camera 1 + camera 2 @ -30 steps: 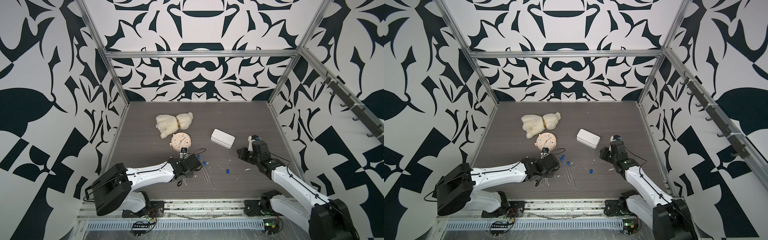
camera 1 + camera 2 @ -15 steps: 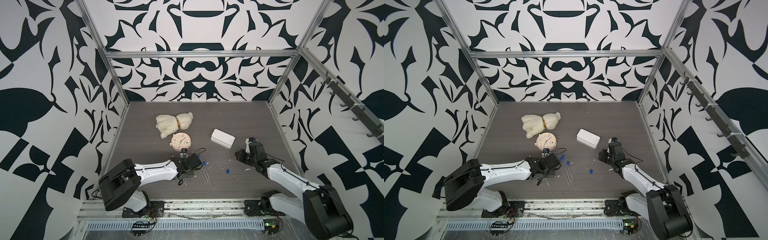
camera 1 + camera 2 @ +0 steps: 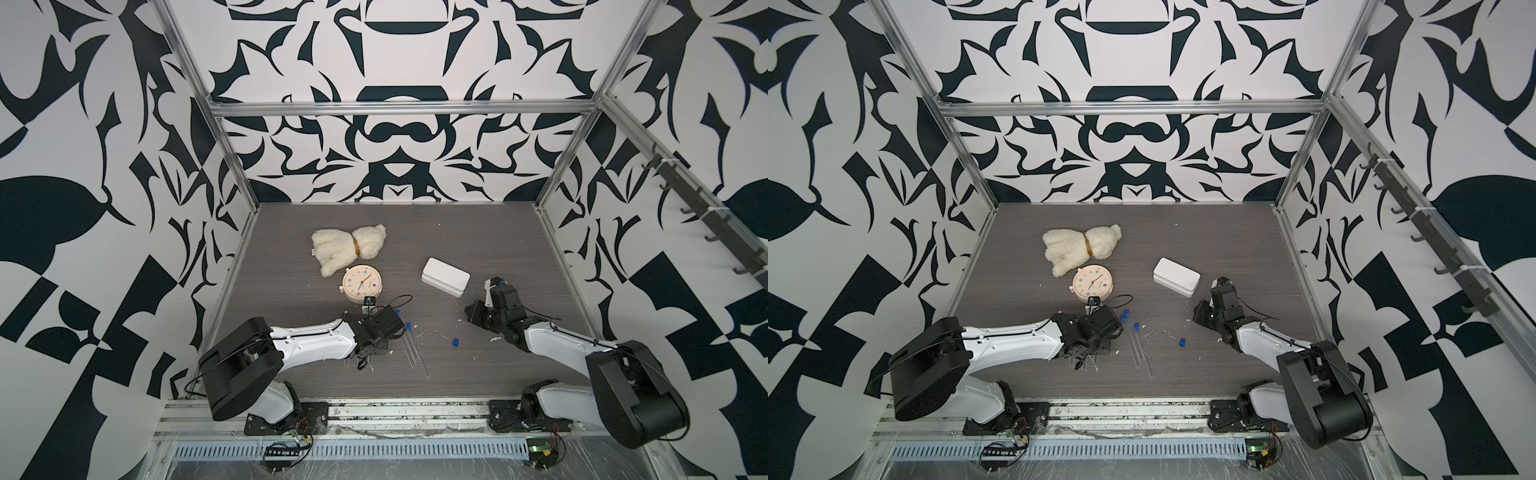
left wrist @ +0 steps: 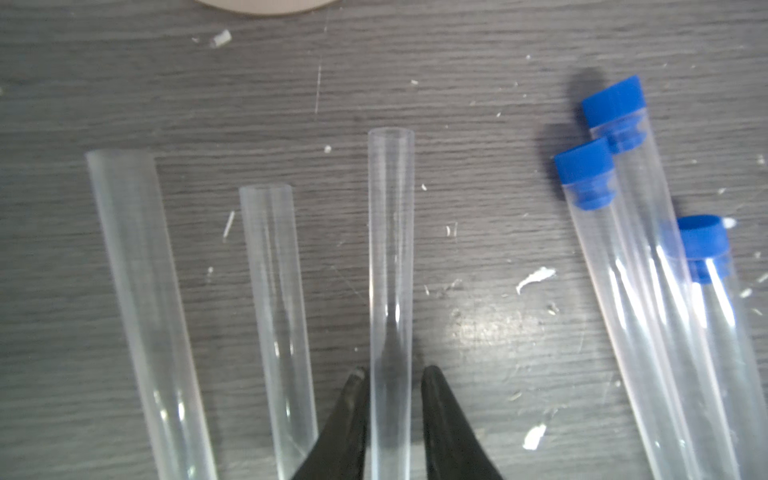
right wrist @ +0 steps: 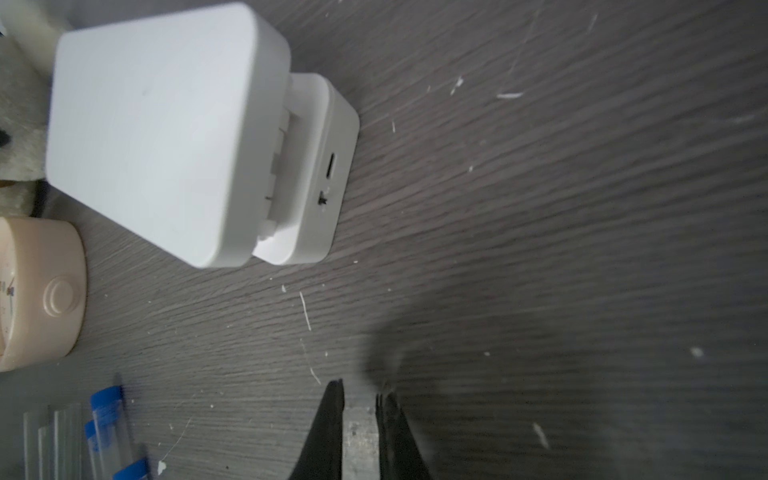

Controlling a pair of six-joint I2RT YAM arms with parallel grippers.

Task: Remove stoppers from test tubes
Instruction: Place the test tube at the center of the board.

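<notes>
Where your left arm stretches across the counter [image 3: 478,232], the left tool [image 4: 392,378] straddles an uncapped test tube [image 4: 390,249] that lies flat on the wood. One tip brushes the tube wall and the other stands a sliver clear, so read that tool as released rather than gripping. Two more uncapped tubes [image 4: 276,311] lie alongside it, apart from each other.

On its other side, three capped tubes [image 4: 636,311] lie bunched and touching, with the blue stoppers [image 4: 585,166] seated in their mouths. In both top views the whole set sits at 5 to 6 o'clock from the clock [image 3: 361,284], with the mouths pointing to about 12 o'clock.

At 3 o'clock from the capped bunch you have a loose stopper [image 3: 456,342] on bare counter; it may be two touching, but it is too small to tell.

Your right tool [image 5: 359,395] sits low over the counter at about 5 o'clock from the white box [image 3: 445,276]. It is all but clenched, with only a narrow slit between the tips. A pale grey strip shows in that slit, and I cannot tell whether it is counter or something pinched.

The plush toy [image 3: 349,249] lies just beside the clock at 11 o'clock.
</notes>
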